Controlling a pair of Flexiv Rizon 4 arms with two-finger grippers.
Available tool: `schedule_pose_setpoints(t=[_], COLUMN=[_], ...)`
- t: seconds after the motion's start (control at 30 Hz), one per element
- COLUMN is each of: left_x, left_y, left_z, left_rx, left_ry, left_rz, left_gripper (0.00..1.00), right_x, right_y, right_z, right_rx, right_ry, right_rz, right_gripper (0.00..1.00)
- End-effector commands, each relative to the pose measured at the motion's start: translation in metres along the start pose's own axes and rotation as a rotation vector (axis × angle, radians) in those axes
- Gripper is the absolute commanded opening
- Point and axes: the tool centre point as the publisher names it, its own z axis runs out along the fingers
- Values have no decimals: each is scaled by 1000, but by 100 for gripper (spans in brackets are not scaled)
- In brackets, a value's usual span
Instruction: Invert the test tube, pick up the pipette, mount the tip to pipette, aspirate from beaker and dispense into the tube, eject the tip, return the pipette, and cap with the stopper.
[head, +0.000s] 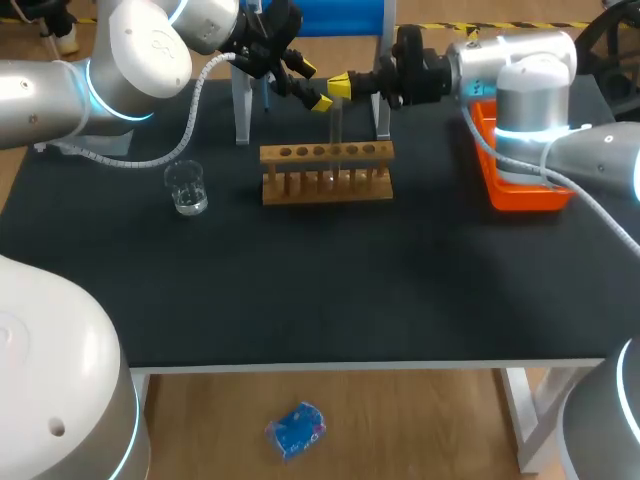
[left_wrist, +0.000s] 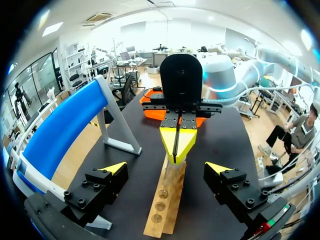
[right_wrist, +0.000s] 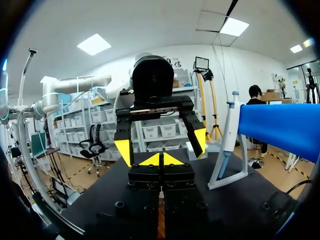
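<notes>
On the black table (head: 300, 280) the wooden rack (head: 327, 152) stands below both my grippers. My left gripper (left_wrist: 165, 168) is released, fingers spread wide. Just ahead of it, my right gripper (head: 340, 85) is clenched on the top of the upright test tube (head: 335, 125), whose foot seemingly sits in the rack.

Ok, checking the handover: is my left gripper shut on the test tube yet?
No: the left gripper stands open with its fingers wide apart, while the right gripper is the one shut on the test tube.
</notes>
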Motion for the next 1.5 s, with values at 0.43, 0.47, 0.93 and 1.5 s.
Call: schedule_pose_setpoints(t=[0.43,0.47,0.93,1.5], left_x=[-1,-1,-1,-1], left_y=[-1,-1,-1,-1], left_z=[-1,-1,-1,-1], left_rx=[-7,-7,-7,-7], left_ry=[5,5,5,5], left_rz=[-2,-2,-2,-2], left_gripper=[100,100,100,100], right_x=[6,6,10,21], right_y=[-7,-5,15,46], right_z=[-5,-6,-8,-49], right_rx=[-29,-29,-37,98], right_ry=[9,10,16,-30], right_rz=[-78,-84,-127,-176], right_gripper=[0,0,0,0])
